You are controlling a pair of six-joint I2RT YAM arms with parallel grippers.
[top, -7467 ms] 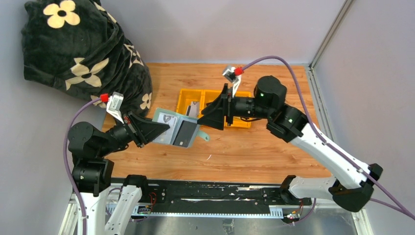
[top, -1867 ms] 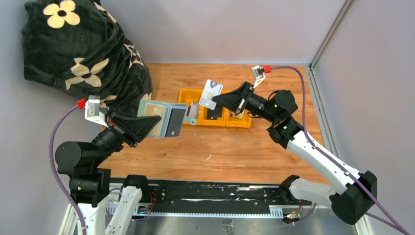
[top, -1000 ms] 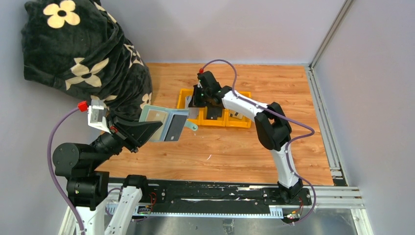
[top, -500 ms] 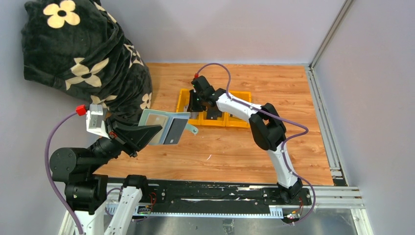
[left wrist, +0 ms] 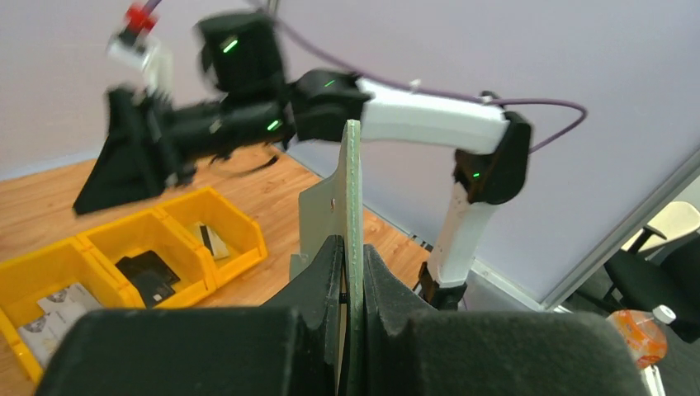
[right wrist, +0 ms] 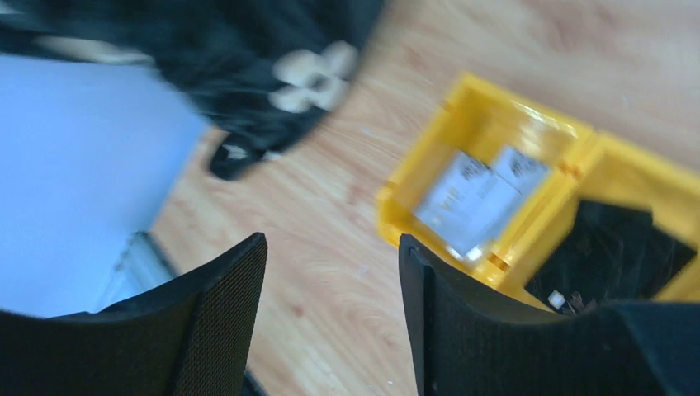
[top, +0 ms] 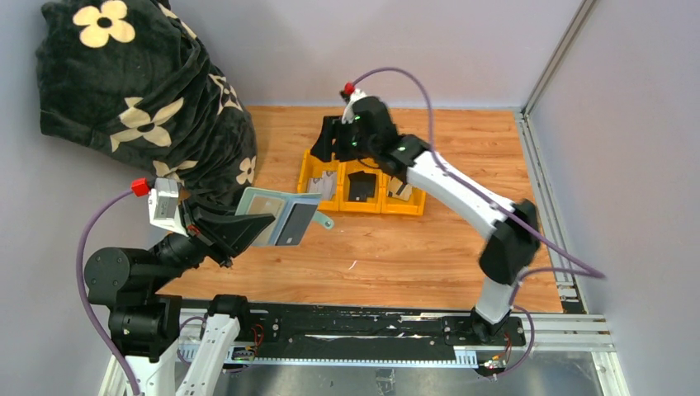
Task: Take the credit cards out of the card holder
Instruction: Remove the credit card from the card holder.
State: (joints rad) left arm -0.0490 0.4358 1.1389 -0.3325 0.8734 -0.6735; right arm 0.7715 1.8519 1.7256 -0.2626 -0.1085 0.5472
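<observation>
Two arms reaching
Left pincer clamps the card holder (held up high); right pincer, stretched far out, gapes above the yellow tray.

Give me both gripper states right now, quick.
Left gripper: shut on the card holder.
Right gripper: open, nothing between its fingers.

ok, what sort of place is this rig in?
Probably a robot lab cell in an office: plain grey partition walls around a wooden table, a mounting rail at its near edge, office chairs outside.
</observation>
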